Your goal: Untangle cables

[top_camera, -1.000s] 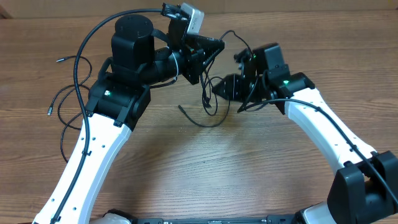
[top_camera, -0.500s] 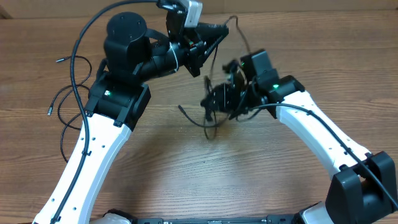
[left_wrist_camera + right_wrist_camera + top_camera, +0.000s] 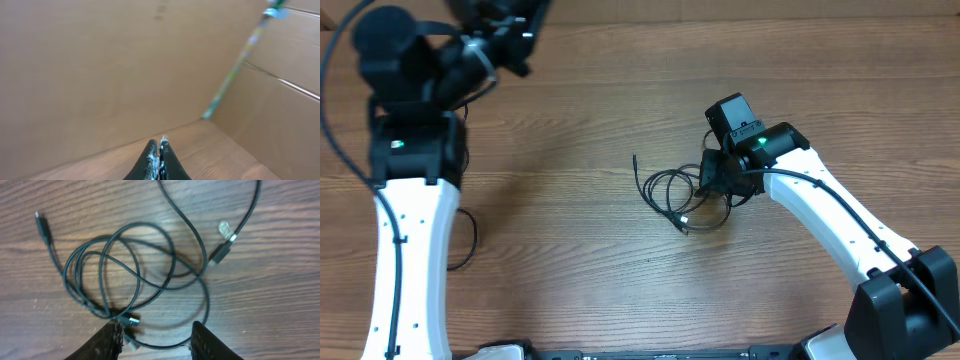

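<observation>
Left hand (image 3: 159, 159) was fully closed, fingertips pressed together, nothing visible between them. Overhead, it sat at the far left corner of the bench (image 3: 570, 120), partly cut off by the frame edge. Its wrist view faced brown cardboard walls (image 3: 100, 65).

Right hand (image 3: 157, 344) was part open, its fingers (image 3: 107, 342) well apart and gripping nothing. It hovered low, right over the cables (image 3: 125, 275).

The cables lay flat on the wood around mid-bench in a loose tangle of overlapping loops, several strands crossing each other. One strand at the bottom of the tangle ran across the gap between the open fingers without being pinched.

- One black plug (image 3: 42, 227) lay free at the outer edge of the loops.
- A silver-tipped plug (image 3: 223, 242) lay on the opposite side, next to a strand running off the top of the view.
- A third plug (image 3: 131, 320) sat just beside one finger; couldn't tell whether it touched.

Overhead, a separate thin cord (image 3: 470, 235) curved out from behind the left arm's white link, well apart from the tangle and mostly hidden.
</observation>
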`<state>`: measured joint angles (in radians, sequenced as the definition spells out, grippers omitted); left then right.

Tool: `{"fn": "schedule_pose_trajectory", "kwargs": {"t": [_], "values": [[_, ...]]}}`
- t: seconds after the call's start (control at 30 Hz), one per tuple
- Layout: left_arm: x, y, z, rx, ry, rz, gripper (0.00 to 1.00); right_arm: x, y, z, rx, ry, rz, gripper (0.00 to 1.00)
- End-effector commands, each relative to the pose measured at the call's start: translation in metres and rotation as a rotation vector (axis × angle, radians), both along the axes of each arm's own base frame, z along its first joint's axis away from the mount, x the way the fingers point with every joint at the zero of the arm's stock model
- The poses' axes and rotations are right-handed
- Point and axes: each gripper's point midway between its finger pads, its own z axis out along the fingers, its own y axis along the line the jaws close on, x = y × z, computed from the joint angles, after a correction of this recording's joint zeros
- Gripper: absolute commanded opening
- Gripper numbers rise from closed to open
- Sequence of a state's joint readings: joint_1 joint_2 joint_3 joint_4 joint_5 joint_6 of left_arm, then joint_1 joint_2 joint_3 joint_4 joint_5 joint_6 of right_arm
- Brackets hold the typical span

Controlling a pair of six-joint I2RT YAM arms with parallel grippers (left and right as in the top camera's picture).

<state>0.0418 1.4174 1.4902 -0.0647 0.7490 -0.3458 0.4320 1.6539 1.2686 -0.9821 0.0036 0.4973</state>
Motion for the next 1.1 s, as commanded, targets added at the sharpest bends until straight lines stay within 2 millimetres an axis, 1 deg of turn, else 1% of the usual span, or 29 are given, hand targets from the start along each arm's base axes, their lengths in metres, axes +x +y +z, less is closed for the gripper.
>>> {"fn": "schedule_pose_trajectory", "kwargs": {"t": [0.0,0.1,0.17,0.23,0.27,0.33,0.4,0.5,0.53,0.6,0.63,0.67,0.73,0.77,0.8,0.83,0.9,0.93,0.97,1.0,1.07], "values": [[-0.01,0.018,-0.005,-0.033,0.09,0.019,0.04,0.009,-0.008,0.007,-0.032,-0.056,-0.041,0.43],[-0.012,0.009,-0.031,-0.009,0.192,-0.003,0.04,0.008,-0.001,0.008,0.007,-0.046,-0.029,0.43],[-0.015,-0.001,-0.056,0.044,0.261,-0.023,0.04,0.007,-0.001,0.008,0.008,-0.042,-0.029,0.42],[-0.017,-0.009,-0.077,0.09,0.318,-0.028,0.04,0.007,-0.001,0.008,0.009,-0.043,-0.032,0.42],[-0.019,-0.02,-0.1,0.144,0.38,-0.039,0.04,0.009,-0.004,0.014,0.017,-0.053,-0.054,0.42],[-0.021,-0.032,-0.119,0.191,0.424,-0.06,0.04,0.013,-0.01,0.024,0.033,-0.073,-0.088,0.45],[-0.022,-0.045,-0.136,0.223,0.47,-0.079,0.04,0.018,-0.018,0.035,0.045,-0.095,-0.112,0.53],[-0.024,-0.064,-0.162,0.27,0.54,-0.1,0.04,0.018,-0.03,0.048,0.072,-0.101,-0.151,0.57],[-0.025,-0.077,-0.184,0.318,0.593,-0.109,0.05,0.014,-0.038,0.05,0.103,-0.076,-0.173,0.58],[-0.028,-0.09,-0.206,0.364,0.643,-0.129,0.05,0.01,-0.045,0.048,0.126,-0.04,-0.2,0.58],[-0.03,-0.097,-0.217,0.388,0.663,-0.146,0.08,0.008,-0.05,0.047,0.131,-0.022,-0.214,0.58],[-0.036,-0.109,-0.236,0.427,0.702,-0.188,0.15,0.005,-0.061,0.045,0.126,0.002,-0.245,0.58],[-0.041,-0.121,-0.256,0.455,0.748,-0.224,0.19,0.004,-0.07,0.044,0.122,0.015,-0.272,0.58],[-0.043,-0.127,-0.267,0.468,0.774,-0.239,0.18,0.004,-0.072,0.044,0.122,0.016,-0.277,0.58],[-0.045,-0.131,-0.278,0.483,0.801,-0.249,0.19,0.004,-0.073,0.044,0.121,0.015,-0.279,0.59],[-0.049,-0.136,-0.298,0.508,0.852,-0.265,0.2,0.004,-0.074,0.044,0.121,0.015,-0.281,0.58],[-0.053,-0.139,-0.32,0.535,0.911,-0.276,0.19,0.004,-0.074,0.043,0.12,0.017,-0.281,0.58],[-0.054,-0.139,-0.33,0.549,0.933,-0.278,0.2,0.004,-0.074,0.043,0.12,0.017,-0.281,0.58],[-0.055,-0.138,-0.341,0.566,0.96,-0.275,0.22,0.004,-0.074,0.043,0.12,0.017,-0.281,0.58],[-0.057,-0.135,-0.36,0.602,1.007,-0.26,0.26,0.004,-0.074,0.043,0.12,0.017,-0.281,0.58],[-0.059,-0.131,-0.375,0.628,1.051,-0.25,0.29,0.004,-0.074,0.043,0.12,0.017,-0.281,0.58]]}}
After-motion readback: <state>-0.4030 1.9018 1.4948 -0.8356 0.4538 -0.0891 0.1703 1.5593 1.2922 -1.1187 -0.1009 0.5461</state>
